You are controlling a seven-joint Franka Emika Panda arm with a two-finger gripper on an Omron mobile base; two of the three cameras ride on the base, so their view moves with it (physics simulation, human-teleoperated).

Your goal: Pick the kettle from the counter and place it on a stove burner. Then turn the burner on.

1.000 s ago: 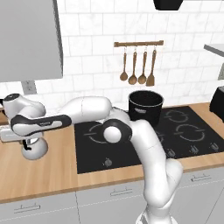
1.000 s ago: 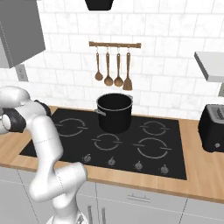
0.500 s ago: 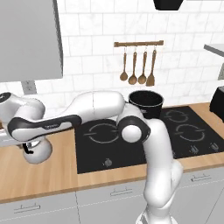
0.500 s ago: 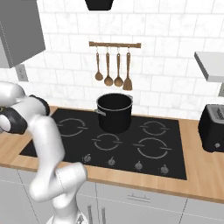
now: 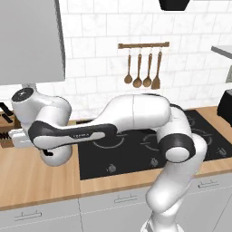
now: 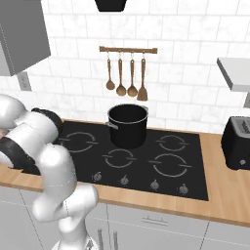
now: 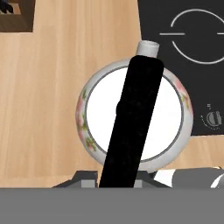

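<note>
Hand view: the round white kettle with a floral rim and broad black arched handle [image 7: 135, 124] sits over the light-brown wooden counter [image 7: 65, 87], beside the black glass cooktop [image 7: 188, 39]. The jaws are clenched on the handle at its near end. Likely risk: this off-centre grip lets the kettle swing or slip during transfer to the white-arc stove burner [image 7: 197, 30].
</note>
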